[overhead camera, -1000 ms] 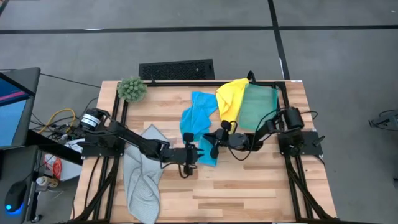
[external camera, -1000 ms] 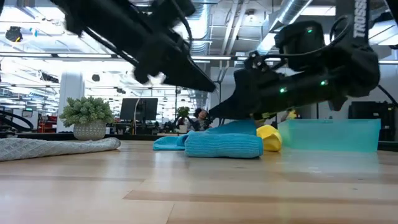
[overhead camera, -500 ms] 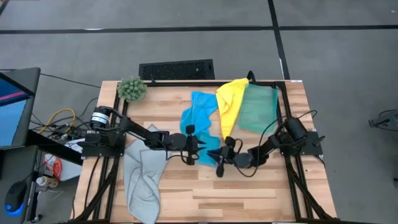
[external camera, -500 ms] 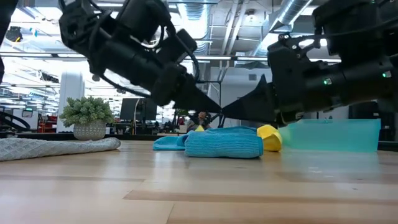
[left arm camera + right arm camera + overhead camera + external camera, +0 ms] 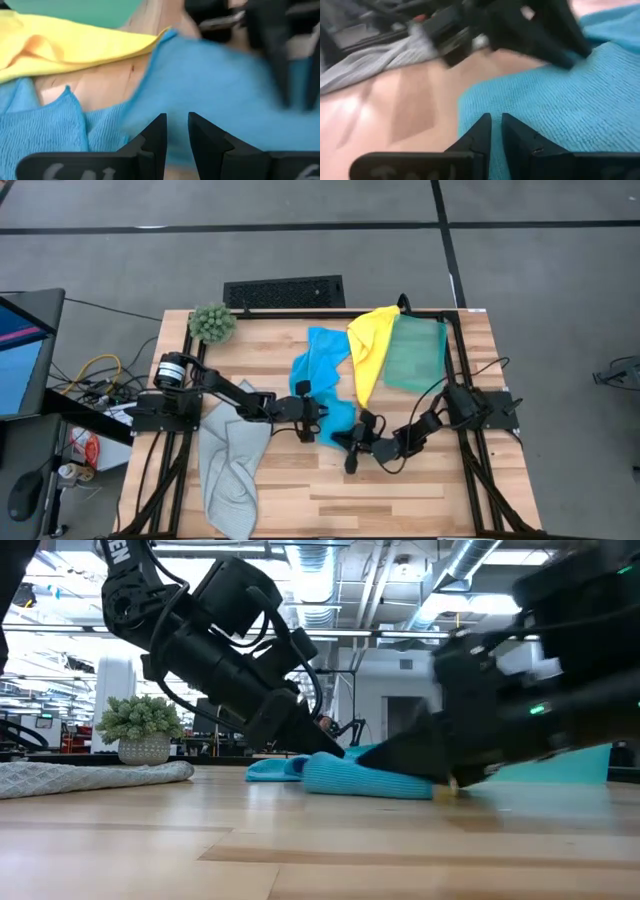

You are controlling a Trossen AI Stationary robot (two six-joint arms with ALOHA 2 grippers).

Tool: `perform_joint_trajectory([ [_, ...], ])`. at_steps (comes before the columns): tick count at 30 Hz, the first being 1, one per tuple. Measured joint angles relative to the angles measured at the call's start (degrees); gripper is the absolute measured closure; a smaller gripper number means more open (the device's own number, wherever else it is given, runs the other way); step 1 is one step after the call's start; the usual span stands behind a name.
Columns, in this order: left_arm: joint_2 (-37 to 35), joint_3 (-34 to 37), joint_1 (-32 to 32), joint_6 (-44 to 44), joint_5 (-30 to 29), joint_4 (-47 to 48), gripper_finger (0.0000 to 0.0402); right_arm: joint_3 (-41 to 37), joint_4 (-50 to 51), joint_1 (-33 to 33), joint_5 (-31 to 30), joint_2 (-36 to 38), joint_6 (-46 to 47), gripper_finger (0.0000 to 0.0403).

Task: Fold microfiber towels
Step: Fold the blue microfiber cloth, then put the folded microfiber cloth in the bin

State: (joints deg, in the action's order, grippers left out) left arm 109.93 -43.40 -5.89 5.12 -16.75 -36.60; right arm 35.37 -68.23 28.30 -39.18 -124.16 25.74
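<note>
One camera is hanging above and looking straight down, taking in the whole pale wooden slatted table [image 5: 400,490] and the grey floor around it. Another is sitting at tabletop height, looking level across the boards into the room behind. Each wrist camera is peering closely past its own pair of dark fingers. All four views are sharing the folded bright blue microfibre towel [image 5: 335,418] [image 5: 365,777] [image 5: 220,90] [image 5: 555,115] near the table's middle; the overhead and low views are also sharing the fuzzy round green plant [image 5: 212,323] [image 5: 140,720] at the far left.

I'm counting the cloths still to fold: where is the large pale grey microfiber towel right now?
In the high view the large pale grey microfiber towel lies crumpled at the table's front left, beside the left arm and away from the coloured cloths.
</note>
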Motion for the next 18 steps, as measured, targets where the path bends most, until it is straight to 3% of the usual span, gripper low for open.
perform_joint_trajectory([
  [3, -0.1, 0.0, 0.1, -0.5, -0.1, 0.0, 0.0329, -0.8, 1.1, 1.2, -0.2, 4.6, -1.3, 0.0333],
  [6, -0.2, 0.0, -0.1, -1.0, -0.1, -0.5, 0.0329, -1.7, 4.3, 2.1, -4.0, 11.8, -3.6, 0.0333],
  [12, -0.2, 0.0, -1.6, -2.4, -0.1, -0.2, 0.0329, -2.0, 28.4, -1.1, -5.4, 27.9, -6.2, 0.0294],
  [15, -0.2, 0.0, -2.7, -2.4, -0.1, -0.2, 0.0329, -2.1, 38.0, -6.1, -2.0, 32.7, -6.5, 0.0243],
  [18, -0.2, 0.0, -3.9, -2.5, -0.1, 0.3, 0.0329, -2.0, 42.9, -11.4, 8.0, 36.0, -7.7, 0.0187],
])
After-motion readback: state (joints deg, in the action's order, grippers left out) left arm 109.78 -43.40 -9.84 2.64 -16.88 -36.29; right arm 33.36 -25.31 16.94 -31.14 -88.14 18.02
